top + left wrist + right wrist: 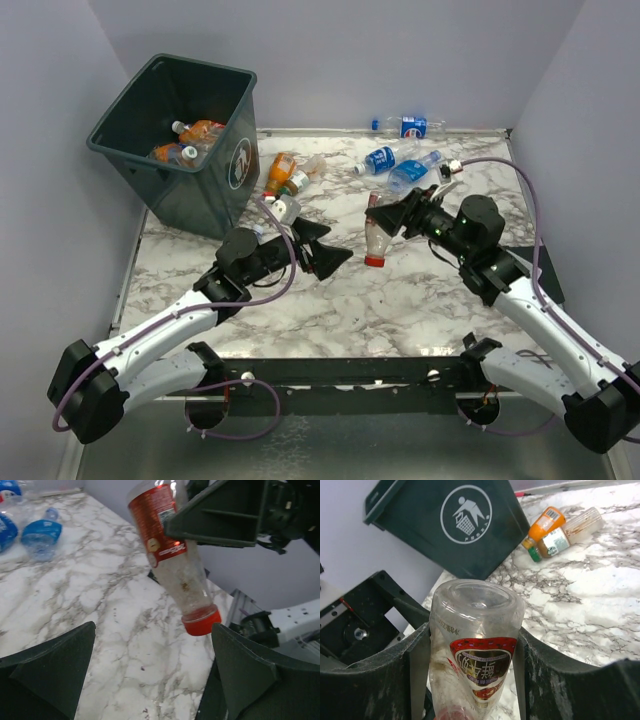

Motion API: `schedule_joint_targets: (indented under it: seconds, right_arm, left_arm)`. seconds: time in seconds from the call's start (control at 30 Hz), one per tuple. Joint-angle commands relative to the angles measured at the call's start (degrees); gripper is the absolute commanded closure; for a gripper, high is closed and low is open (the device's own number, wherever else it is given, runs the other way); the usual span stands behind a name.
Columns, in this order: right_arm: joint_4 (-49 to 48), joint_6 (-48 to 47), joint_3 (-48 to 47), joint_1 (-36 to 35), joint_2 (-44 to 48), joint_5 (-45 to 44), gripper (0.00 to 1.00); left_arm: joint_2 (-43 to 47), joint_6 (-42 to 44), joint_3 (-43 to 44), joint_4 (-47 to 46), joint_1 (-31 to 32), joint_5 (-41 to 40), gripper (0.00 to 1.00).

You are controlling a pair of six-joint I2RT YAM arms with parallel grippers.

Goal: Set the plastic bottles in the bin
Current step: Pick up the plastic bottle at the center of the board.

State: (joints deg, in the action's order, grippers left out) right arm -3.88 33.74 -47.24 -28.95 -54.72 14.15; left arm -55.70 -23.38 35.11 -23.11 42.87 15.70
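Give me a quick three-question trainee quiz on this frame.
1. True or false: the left gripper is shut on a bottle.
2. The right gripper holds the red-capped bottle with its cap pointing: A) up, B) down, C) toward the bin.
3. Short answer: what already lies inside the bin?
Key: 1 false, it is open and holds nothing. 2 B. 3 several bottles.

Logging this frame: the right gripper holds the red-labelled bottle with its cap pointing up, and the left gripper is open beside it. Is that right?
Not quite. The right gripper does hold the red-labelled bottle, but its red cap points down, not up, as the left wrist view shows. The left gripper is open beside it.
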Motion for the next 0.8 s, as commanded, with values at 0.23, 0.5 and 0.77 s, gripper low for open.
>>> schedule_joint_targets:
  seconds: [0.23, 0.5, 0.77]
  right_arm:
    - [-13.14, -6.17, 6.08, -13.84, 2.05, -5.02, 0.60]
    - [-21.02, -4.77, 5.39, -16.69, -2.10, -9.89, 0.60]
    - [-21.26, -4.16, 4.81, -16.67, -1.24, -11.04, 0.55]
  left_arm:
    - [-6.88, -13.90, -1.23, -16.84, 0.14, 20.52, 0.01]
    - [-6.99, -12.30, -2.12, -17.23, 1.44, 19.46, 0.06]
    - [-6.88, -11.62, -2.53, -17.14, 1.43, 16.64, 0.57]
